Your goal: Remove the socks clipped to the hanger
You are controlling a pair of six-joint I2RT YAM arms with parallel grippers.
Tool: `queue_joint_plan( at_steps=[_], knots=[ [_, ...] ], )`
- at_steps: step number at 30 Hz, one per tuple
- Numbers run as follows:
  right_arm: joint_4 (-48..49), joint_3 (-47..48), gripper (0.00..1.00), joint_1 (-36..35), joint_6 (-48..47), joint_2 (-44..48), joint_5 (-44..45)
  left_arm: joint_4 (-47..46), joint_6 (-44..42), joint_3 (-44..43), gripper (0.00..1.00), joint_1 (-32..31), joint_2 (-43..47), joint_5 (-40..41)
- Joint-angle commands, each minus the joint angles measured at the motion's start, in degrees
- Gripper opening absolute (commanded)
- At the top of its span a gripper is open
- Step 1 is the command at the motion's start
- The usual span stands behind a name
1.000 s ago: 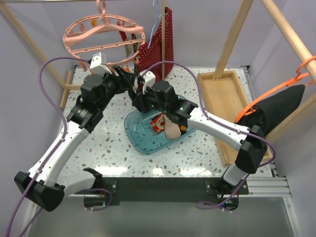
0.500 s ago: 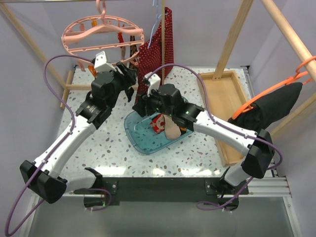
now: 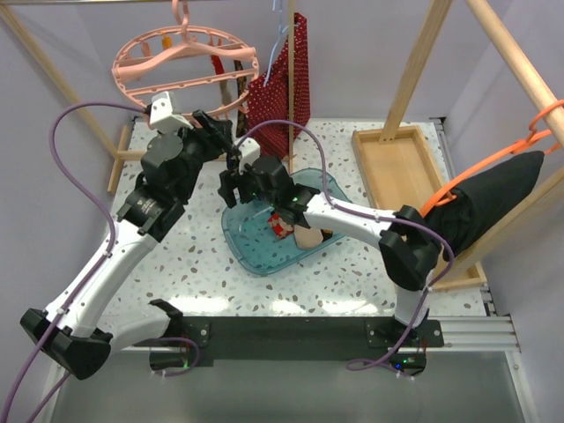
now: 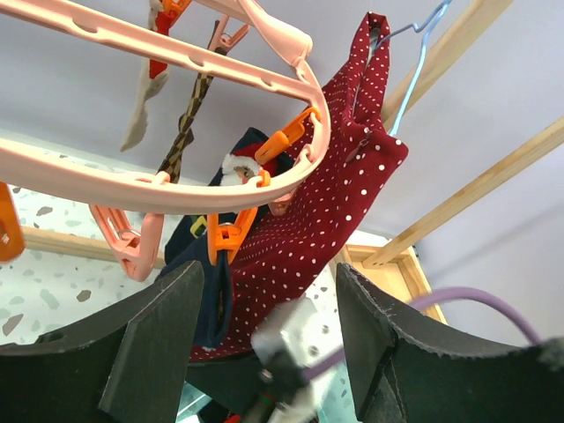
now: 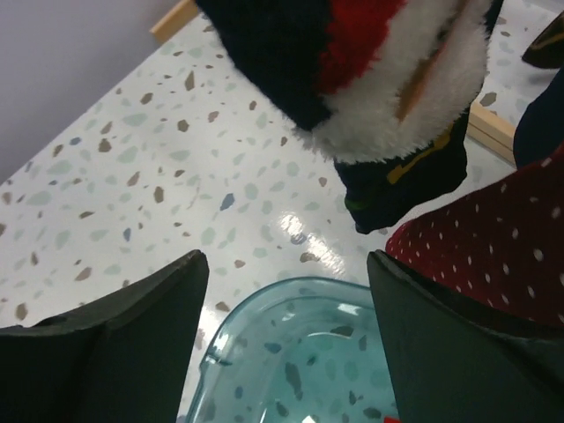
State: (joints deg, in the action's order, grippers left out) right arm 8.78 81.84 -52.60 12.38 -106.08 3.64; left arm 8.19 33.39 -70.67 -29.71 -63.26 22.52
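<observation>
Gaping right hand (image 5: 286,300) below dangling sock (image 5: 370,79), seemingly empty.

Pretty bright, even light for us, shadows soft. We get white glare on the table (image 5: 304,231) in the right wrist view, and the close-up sock (image 5: 370,70) looks blurry.

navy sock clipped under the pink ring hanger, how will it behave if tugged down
Probably floppy and light: the navy sock hangs limp below an orange clip. A tug would likely tilt or swing the pink ring hanger too, since it hangs freely.
</observation>
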Motion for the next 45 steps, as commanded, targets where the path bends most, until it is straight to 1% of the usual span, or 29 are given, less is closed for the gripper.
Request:
queue_joint_plan(
  at_steps=[1,2,5,6,10,13,15,16,17,19,20,21,22,27,30,34,38,45],
  knots=[
    [6.86,5.52,0.71,-0.13,0.36,-2.37,7.25,-1.33,-0.25,-1.4,0.66,-0.26,1.47,-0.55],
    [7.3,5.69,0.66,-0.05,0.36,-3.51,9.87,-1.24,-0.16,-1.4,0.66,-0.17,1.65,-0.29],
    [9.5,5.79,0.59,-0.05,0.71,-4.83,13.23,-0.72,-0.43,-1.4,0.66,-0.17,2.7,0.33],
    [10.38,5.09,0.58,-0.05,0.71,-4.92,14.71,-0.54,-0.51,-1.4,0.66,-0.17,3.4,0.5],
    [15.73,3.94,0.54,-0.05,-1.65,-5.62,14.38,-0.71,-0.17,-0.52,0.66,-0.17,5.25,0.42],
    [18.99,3.15,0.5,-0.05,-3.06,-5.71,15.95,-1.5,0.28,0.62,0.65,-0.26,6.48,-0.29],
    [18.74,4.54,0.42,-0.05,-3.68,-6.24,17.01,-1.42,0.28,0.89,0.65,-0.17,6.66,-0.64],
    [18.21,4.81,0.36,-0.05,-4.29,-6.68,17.89,-1.24,0.1,0.72,0.65,-0.26,6.66,-0.64],
    [18.38,4.9,0.26,-0.05,-4.56,-6.68,18.33,-0.98,0.1,0.63,0.65,-0.17,6.66,-0.81],
    [18.91,4.29,0.15,-0.05,-5.08,-6.42,19.03,-0.36,0.1,0.45,0.65,-0.17,6.84,-0.9],
    [18.91,4.12,0.06,-0.13,-5.26,-6.16,19.3,-0.28,0.01,0.45,0.65,-0.26,6.93,-1.16],
    [18.74,3.94,0.02,-0.14,-5.44,-5.98,19.21,-0.1,0.01,0.54,0.65,-0.26,7.36,-1.34],
    [17.26,4.02,0.0,-0.22,-5.61,-5.46,19.13,-0.1,-0.16,0.8,0.64,-0.26,7.45,-1.69],
    [13.21,2.28,0.0,-2.86,-7.72,0.17,18.25,1.22,-0.87,0.89,0.66,-0.17,7.1,-3.1],
    [6.88,3.14,0.0,-3.56,-6.58,2.63,16.67,1.83,-1.31,0.89,0.69,-0.17,6.14,-3.63],
    [3.54,1.57,0.0,-4.27,-5.44,6.32,15.0,2.36,-1.13,0.36,0.7,-0.17,4.91,-3.63],
    [3.35,0.34,0.0,-4.35,-4.47,8.87,12.89,1.23,-0.87,0.54,0.7,-0.26,3.24,-0.56],
    [3.79,-0.46,0.0,-4.44,-4.21,10.9,9.99,0.08,1.59,-2.36,0.69,-0.17,-0.89,-1.52]
  ],
)
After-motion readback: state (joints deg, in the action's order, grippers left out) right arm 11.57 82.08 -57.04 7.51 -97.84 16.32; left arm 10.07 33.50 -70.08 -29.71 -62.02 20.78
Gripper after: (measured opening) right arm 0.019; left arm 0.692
